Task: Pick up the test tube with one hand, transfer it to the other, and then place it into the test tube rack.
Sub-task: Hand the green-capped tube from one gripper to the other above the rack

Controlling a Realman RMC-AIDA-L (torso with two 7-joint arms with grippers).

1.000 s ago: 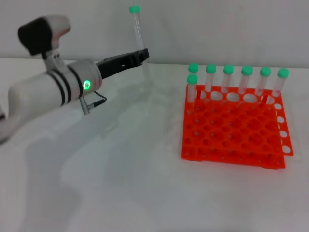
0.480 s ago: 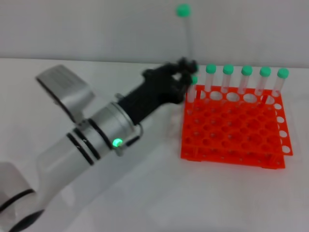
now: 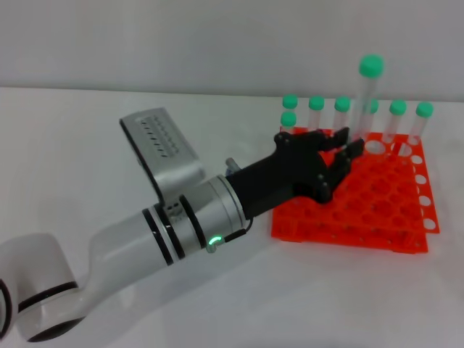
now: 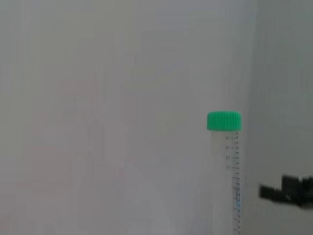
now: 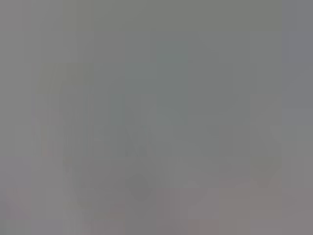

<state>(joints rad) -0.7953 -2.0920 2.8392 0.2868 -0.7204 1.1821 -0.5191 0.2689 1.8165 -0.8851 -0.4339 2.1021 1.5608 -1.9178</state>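
My left gripper (image 3: 346, 145), black on a silver-white arm with a green ring light (image 3: 213, 240), reaches over the back middle of the orange test tube rack (image 3: 377, 212). It is shut on the lower part of a clear test tube (image 3: 366, 94), which stands upright with its green cap high above the rack. The tube's tip is hidden behind the fingers. In the left wrist view the same tube (image 4: 225, 147) stands against a plain wall. The right gripper shows only at the right edge of that view.
Several other green-capped tubes (image 3: 316, 109) stand in the rack's back row, and one (image 3: 288, 123) stands in the second row at the left. The rack sits on a white table (image 3: 304, 290). The right wrist view shows only flat grey.
My left arm has swung to the right with the tube, from the table left of the rack to over the rack's back rows. The tube has stayed upright.
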